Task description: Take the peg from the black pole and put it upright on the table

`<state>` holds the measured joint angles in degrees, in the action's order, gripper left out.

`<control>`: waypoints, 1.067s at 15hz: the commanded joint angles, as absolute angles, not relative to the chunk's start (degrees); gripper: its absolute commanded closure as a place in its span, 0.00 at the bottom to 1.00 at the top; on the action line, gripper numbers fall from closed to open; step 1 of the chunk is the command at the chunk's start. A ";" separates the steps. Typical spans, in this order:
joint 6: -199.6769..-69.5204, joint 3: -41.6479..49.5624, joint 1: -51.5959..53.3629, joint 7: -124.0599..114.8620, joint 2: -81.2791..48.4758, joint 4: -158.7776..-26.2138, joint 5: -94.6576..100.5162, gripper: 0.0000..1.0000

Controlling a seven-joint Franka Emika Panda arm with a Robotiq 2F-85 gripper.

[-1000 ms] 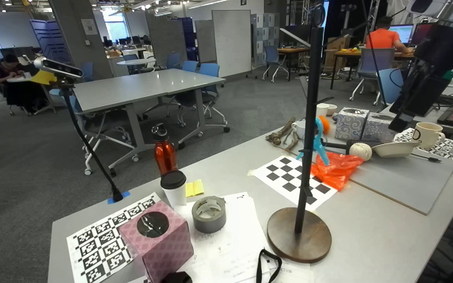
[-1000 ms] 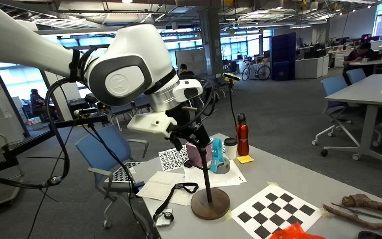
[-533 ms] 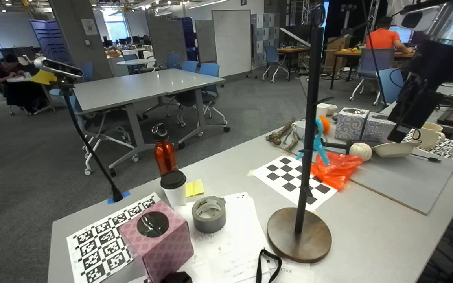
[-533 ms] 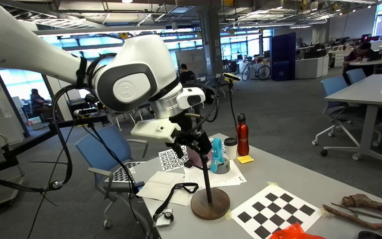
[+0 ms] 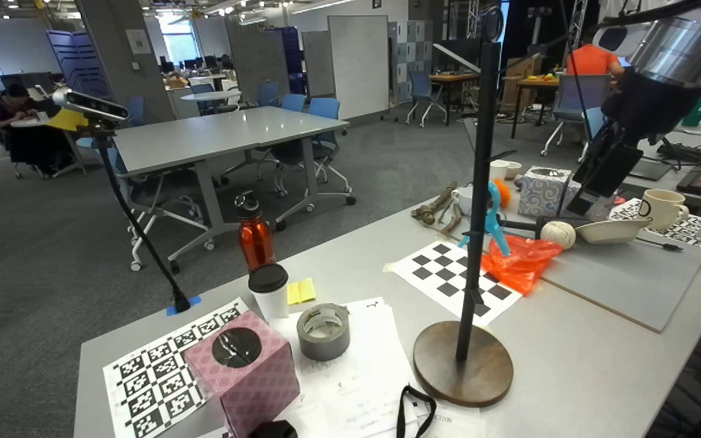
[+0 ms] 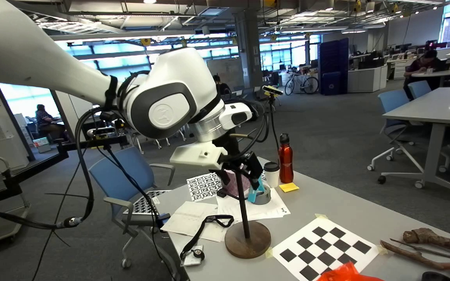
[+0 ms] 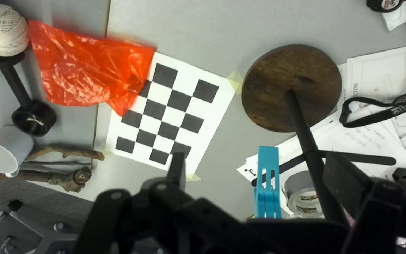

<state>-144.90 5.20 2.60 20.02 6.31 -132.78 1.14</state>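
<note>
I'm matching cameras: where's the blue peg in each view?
In an exterior view: peg, right of centre, partly behind the black pole.
In an exterior view: peg, below centre, partly behind the gripper.
In the wrist view: peg, lower right, left of the pole.
Shared landmark: round brown base.

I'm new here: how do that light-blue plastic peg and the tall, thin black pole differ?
Colour: the peg is light blue, the pole black.
Size: the pole is far taller than the peg.
Pose: the pole stands upright from a round brown base on the pale grey table, while the peg hangs at the pole's side, above the table.
Shared: both the peg and the pole are longer than wide.
</note>
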 commanded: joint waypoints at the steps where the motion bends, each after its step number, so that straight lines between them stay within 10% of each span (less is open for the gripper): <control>1: -148.76 4.35 1.21 20.09 2.78 -129.49 1.88 0.00; 16: -155.58 1.68 1.05 19.61 -2.44 -127.79 -2.98 0.00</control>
